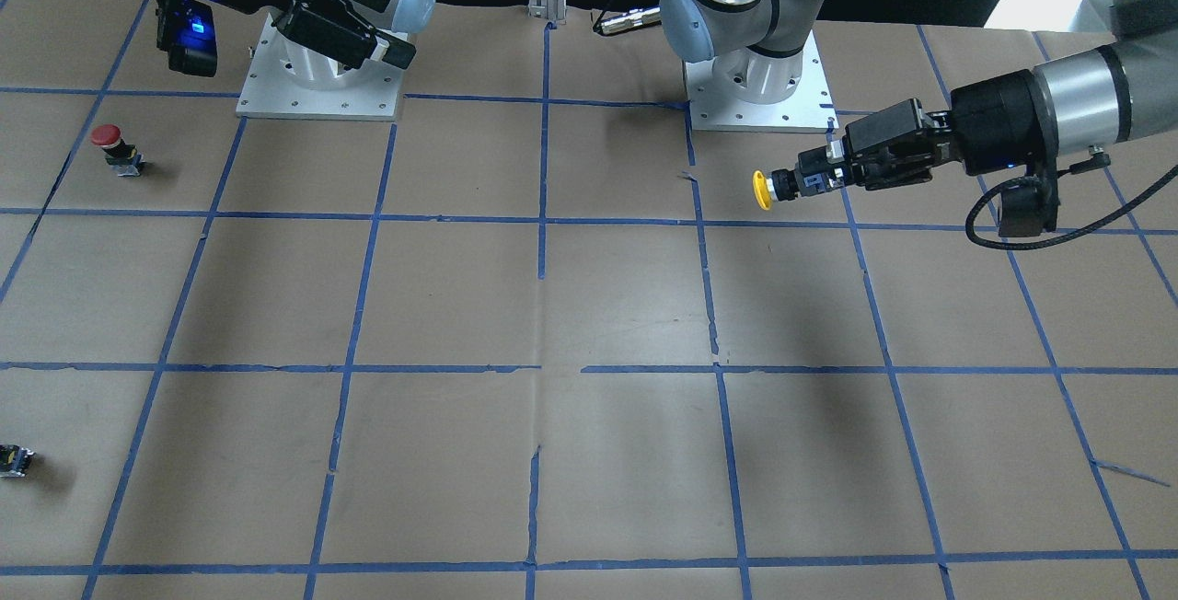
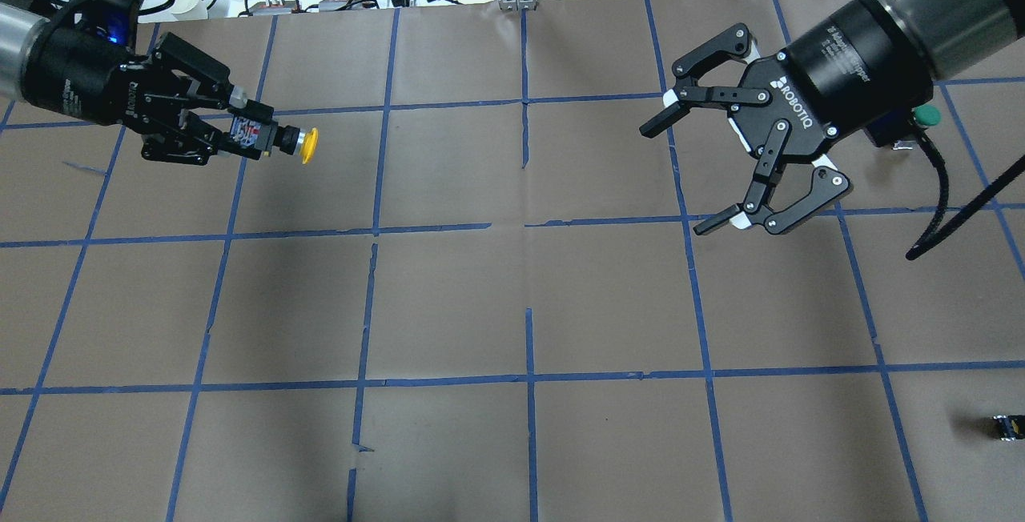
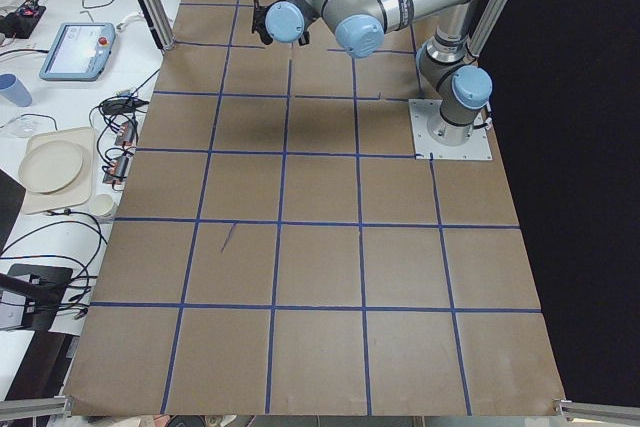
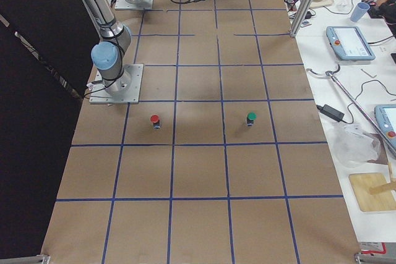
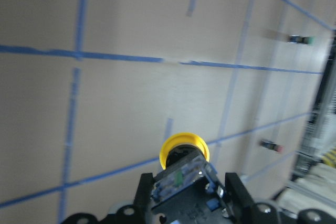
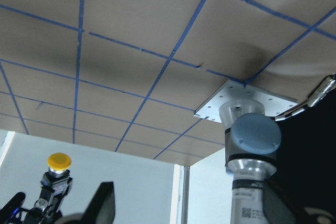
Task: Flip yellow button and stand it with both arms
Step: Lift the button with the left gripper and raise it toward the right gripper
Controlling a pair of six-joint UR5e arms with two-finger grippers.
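Note:
My left gripper [image 2: 255,136] is shut on the black and grey body of the yellow button [image 2: 307,146] and holds it tilted downward above the table, cap pointing toward the table's middle. It also shows in the front view, gripper [image 1: 822,178] and yellow button [image 1: 763,190]. In the left wrist view the yellow button [image 5: 184,151] sits between the fingers [image 5: 234,195]. My right gripper [image 2: 673,179] is open wide and empty, raised over the right half and facing the left one. In the front view the right gripper [image 1: 394,22] is at top left. The right wrist view shows the yellow button [image 6: 59,161] far off.
A red-capped switch [image 1: 110,145] stands on my right side near the right arm's base plate [image 1: 317,89]. A green-capped switch [image 2: 927,114] stands partly behind my right wrist. Blue tape lines grid the brown table.

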